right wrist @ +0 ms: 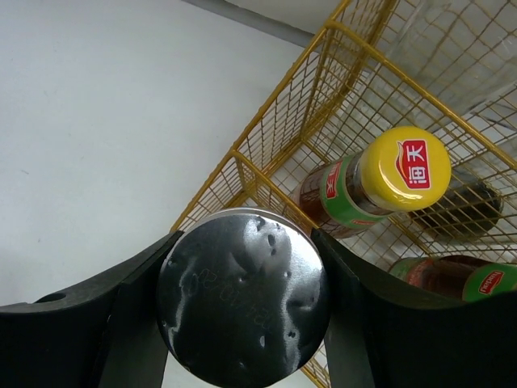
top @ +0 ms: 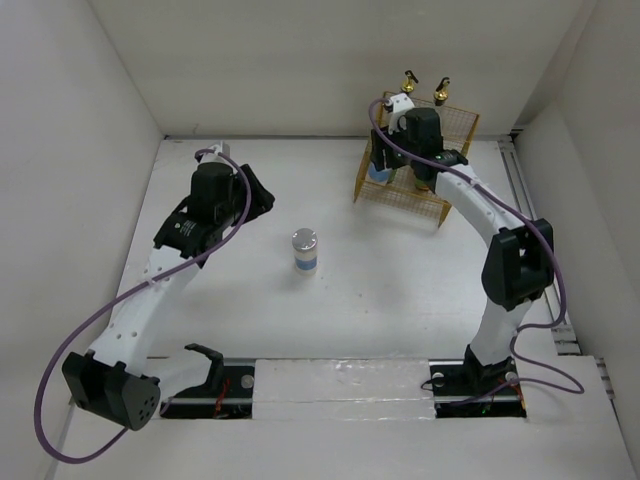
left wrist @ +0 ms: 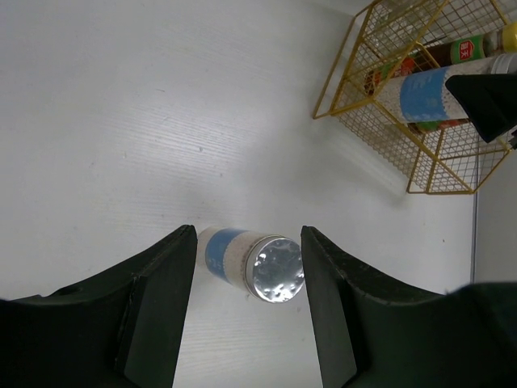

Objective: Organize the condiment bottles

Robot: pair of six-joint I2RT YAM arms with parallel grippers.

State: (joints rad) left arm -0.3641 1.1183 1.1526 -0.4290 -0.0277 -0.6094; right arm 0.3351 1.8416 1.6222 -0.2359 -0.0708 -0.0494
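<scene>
White tabletop (top: 400,300). Left tool (left wrist: 249,234) spread apart, facing lone blue-banded cylinder (top: 304,250). Right tool (right wrist: 242,242) clamped on second cylinder (right wrist: 242,307) at yellow wire rack (top: 405,197), near yellow-capped bottle (right wrist: 404,166).

Left side: bare table all round the lone cylinder (top: 304,250), plenty of room for my left gripper (left wrist: 249,234). Right side's tight: rack (right wrist: 279,133) wire near my held cylinder (right wrist: 242,307), yellow-capped bottle (right wrist: 380,182) just beside it.
</scene>
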